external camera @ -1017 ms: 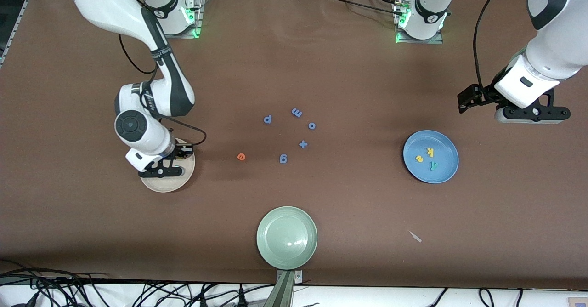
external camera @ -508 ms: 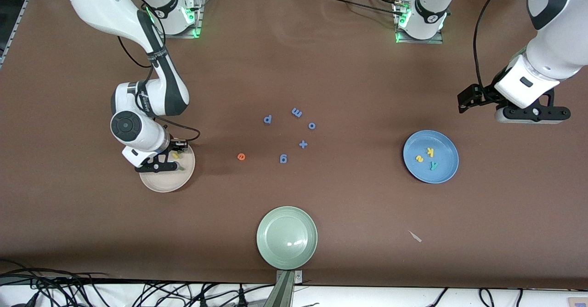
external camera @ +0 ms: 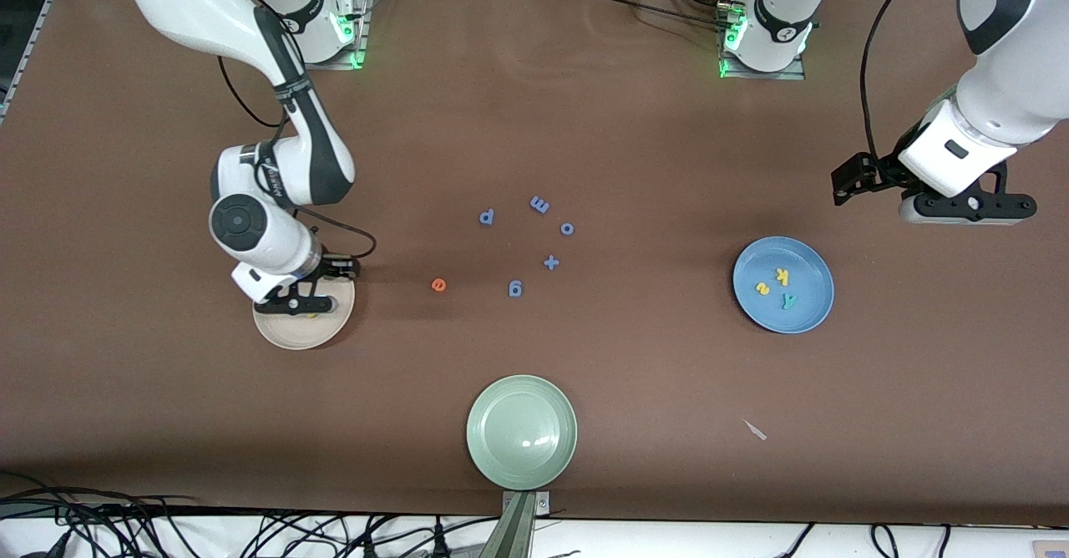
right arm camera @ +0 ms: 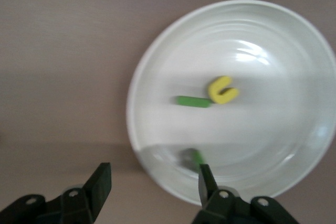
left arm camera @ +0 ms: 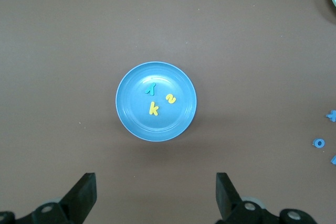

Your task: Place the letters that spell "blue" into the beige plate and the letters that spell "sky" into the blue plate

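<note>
The right gripper [external camera: 302,301] hangs low over the beige plate [external camera: 284,337], its fingers now spread with nothing between them; a second ago they were nearly pressed together down in the plate. In the right wrist view the plate holds the yellow u [right arm camera: 222,89], touching one end of the green l [right arm camera: 193,101], and a dark green letter, probably the b [right arm camera: 190,157], blurred at one fingertip. Judged from this, a letter has just been dropped, so three of the four letters of "blue" are in place.

The orange e [external camera: 438,285] lies on the table, well apart from the beige plate toward the left arm's end, near five blue letters [external camera: 515,289]. It is the likely next pick.

The blue plate [external camera: 814,311], far from the beige plate at the left arm's end, holds the yellow s [external camera: 762,288], yellow k [external camera: 782,275] and teal y [external camera: 787,300]. The left gripper [left arm camera: 156,195] waits above it, fingers spread, empty.
</note>
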Controlling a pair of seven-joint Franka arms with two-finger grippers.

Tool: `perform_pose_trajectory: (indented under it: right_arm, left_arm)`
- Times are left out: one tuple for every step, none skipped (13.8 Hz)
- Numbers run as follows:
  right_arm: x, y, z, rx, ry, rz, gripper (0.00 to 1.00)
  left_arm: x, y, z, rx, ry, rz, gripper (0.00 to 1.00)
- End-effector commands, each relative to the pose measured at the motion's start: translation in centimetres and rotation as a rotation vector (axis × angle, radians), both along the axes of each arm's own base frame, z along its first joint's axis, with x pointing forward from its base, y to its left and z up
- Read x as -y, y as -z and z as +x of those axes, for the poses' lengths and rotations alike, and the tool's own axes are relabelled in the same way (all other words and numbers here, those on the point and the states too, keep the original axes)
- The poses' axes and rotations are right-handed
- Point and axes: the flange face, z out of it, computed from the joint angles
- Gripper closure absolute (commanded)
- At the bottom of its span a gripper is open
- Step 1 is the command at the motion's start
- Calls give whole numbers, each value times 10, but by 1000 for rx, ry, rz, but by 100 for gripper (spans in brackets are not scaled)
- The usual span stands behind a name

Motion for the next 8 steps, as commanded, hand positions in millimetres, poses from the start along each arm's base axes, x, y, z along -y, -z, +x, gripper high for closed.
perform_pose_trajectory:
  right_arm:
    - [-44,-12,5,27,63,37,24]
    - [-64,-13,10,39,80,50,24]
    - [-78,-11,14,47,100,59,24]
    - [-94,-10,17,57,112,66,24]
    - [-105,-7,20,62,125,69,24]
    - [-115,1,20,60,138,67,24]
    - [-127,11,16,54,154,61,24]
    - [-139,18,11,53,163,57,24]
  left_arm:
    - [0,-5,3,-3,21,27,0]
    - [0,-5,3,-3,19,27,0]
    - [1,-6,3,-2,20,25,0]
    - [1,-6,3,-2,20,25,0]
    - [1,-6,3,-2,19,25,0]
    - [4,-6,3,-1,21,27,0]
    - [4,-6,3,-2,22,25,0]
    - [5,-6,3,-2,23,25,0]
